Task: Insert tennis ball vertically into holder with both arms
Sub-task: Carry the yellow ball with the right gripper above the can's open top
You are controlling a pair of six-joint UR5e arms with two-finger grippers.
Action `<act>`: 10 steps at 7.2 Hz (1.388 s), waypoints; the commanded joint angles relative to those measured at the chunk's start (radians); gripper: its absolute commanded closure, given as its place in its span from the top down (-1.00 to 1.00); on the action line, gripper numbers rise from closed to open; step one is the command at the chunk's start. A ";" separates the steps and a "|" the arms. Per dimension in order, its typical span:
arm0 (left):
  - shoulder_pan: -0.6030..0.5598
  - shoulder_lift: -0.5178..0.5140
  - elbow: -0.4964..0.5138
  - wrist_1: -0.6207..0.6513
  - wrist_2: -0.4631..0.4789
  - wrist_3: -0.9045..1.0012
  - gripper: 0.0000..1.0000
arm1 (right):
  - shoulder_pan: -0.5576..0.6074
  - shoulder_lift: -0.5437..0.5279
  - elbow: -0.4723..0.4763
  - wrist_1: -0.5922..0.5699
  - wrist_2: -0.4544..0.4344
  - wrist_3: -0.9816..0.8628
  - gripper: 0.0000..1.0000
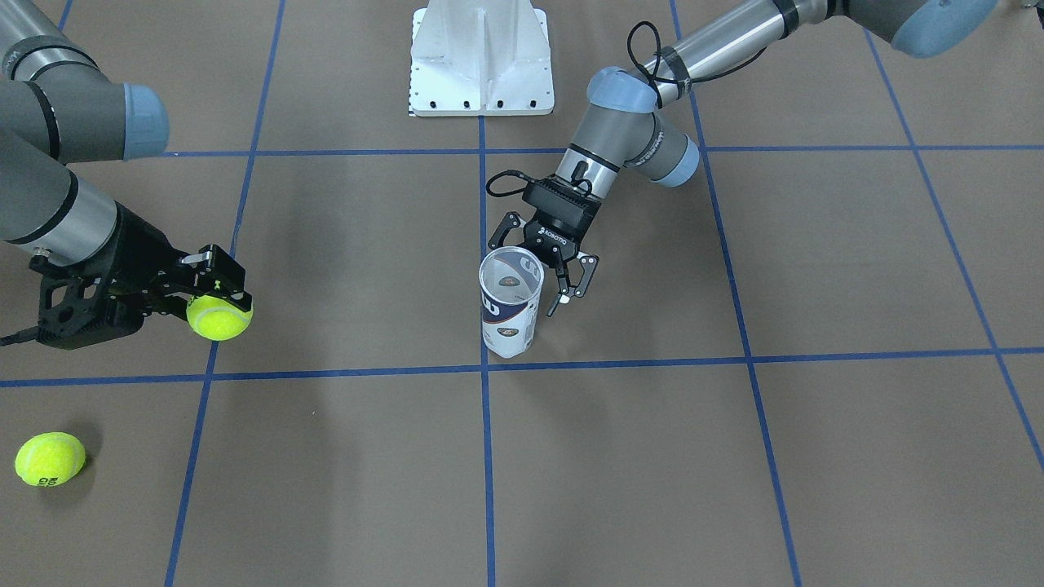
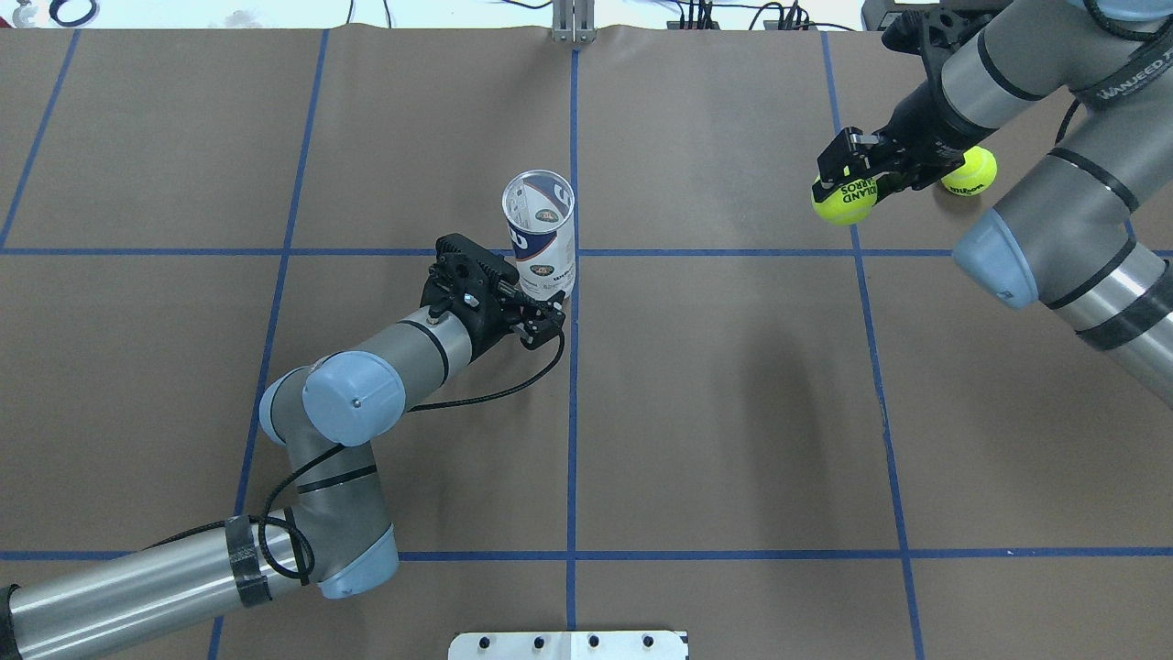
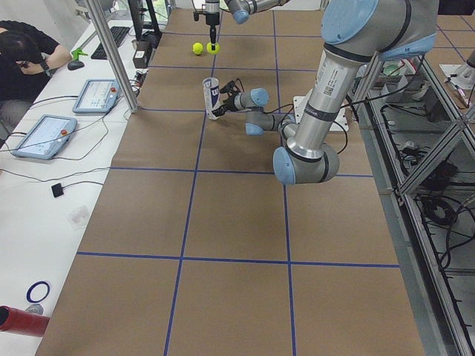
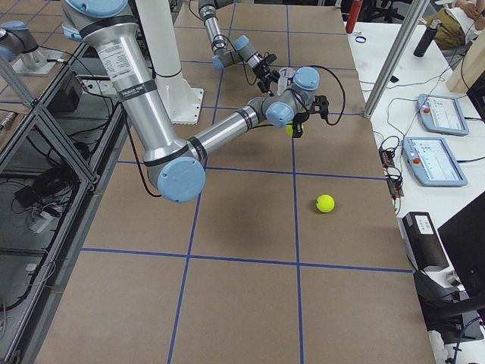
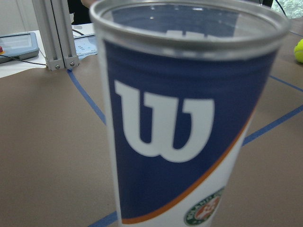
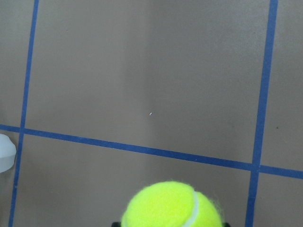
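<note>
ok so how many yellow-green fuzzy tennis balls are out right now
2. One yellow-green fuzzy tennis ball is gripped in the black right gripper; the other ball lies loose on the brown table, toward the operators' side. The clear plastic can looks empty. Arms could hide more.

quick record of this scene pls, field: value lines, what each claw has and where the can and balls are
holder: upright on the table, open end up, no ball seen inside
left claw: low against the holder, on the robot's side of it; whether it grips cannot be told
right claw: shut on a tennis ball, well apart from the holder
loose ball: lies on the table, beyond the right claw, toward the operators' side
task state: ball not yet in the holder
</note>
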 commanded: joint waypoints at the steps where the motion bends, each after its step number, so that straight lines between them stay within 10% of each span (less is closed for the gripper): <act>1: 0.000 -0.026 0.027 -0.001 0.000 -0.013 0.98 | -0.029 0.041 -0.002 0.004 -0.003 0.072 -1.00; 10: -0.001 -0.083 0.106 -0.007 0.068 -0.014 0.98 | -0.063 0.208 0.037 0.003 0.001 0.343 -1.00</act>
